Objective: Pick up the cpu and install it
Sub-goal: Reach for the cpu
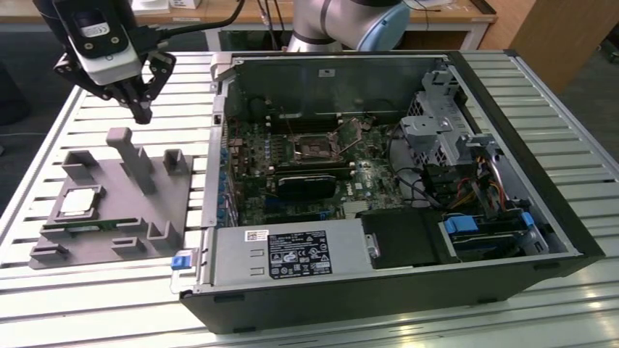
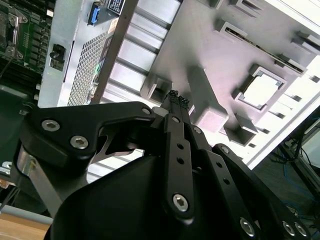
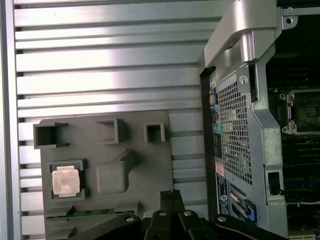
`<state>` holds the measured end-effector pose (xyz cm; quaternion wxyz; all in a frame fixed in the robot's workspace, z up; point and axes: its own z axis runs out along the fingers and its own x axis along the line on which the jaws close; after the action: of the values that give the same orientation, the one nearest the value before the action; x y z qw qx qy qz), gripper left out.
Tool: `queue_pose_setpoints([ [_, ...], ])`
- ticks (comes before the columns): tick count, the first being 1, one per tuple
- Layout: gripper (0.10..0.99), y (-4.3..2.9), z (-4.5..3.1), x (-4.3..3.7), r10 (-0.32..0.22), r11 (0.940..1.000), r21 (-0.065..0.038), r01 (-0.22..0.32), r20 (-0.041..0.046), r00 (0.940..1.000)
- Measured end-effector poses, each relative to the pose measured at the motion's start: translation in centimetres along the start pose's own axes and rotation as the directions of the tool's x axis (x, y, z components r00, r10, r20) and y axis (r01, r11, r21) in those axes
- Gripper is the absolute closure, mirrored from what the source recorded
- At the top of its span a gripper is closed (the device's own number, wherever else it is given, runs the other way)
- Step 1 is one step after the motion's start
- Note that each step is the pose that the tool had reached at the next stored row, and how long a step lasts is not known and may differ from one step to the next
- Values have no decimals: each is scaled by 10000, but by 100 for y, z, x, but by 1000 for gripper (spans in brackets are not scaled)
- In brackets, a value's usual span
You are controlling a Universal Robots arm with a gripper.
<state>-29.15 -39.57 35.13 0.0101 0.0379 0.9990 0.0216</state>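
The cpu [image 1: 77, 202] lies flat in a square pocket of a grey holder [image 1: 182, 197] in the lower left of the exterior view, silvery metal top facing up. It is square, so it has no long axis; its edges run in line with the pocket walls and the holder's sides. Both wrist views show the chip [image 3: 65, 180] [image 2: 262, 91] seated level in its pocket. Just beside it, toward the holder's near edge, a green memory stick [image 1: 92, 226] lies in a slot. The gripper [image 1: 143, 114] hangs in the upper left of the exterior view, above the far end of the holder, pointing down and well apart from the cpu. Its jaws are pressed together with nothing between them, which both wrist views show at the fingertips [image 2: 177, 101] [image 3: 171, 195]. A tall grey post [image 1: 135, 163] on the holder stands between the gripper and the chip. To the exterior view's right of the holder, an open computer case [image 1: 320, 76] lies on its side on the slatted metal table [image 1: 570, 94], with the bare processor socket [image 1: 317, 148] on the board near the frame's centre.
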Motion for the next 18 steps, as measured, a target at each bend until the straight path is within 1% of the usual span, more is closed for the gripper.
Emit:
queue_pose_setpoints([
  [18, 973, -6, 22, 60, 0, 10000, 1, 0, -3, 10000],
])
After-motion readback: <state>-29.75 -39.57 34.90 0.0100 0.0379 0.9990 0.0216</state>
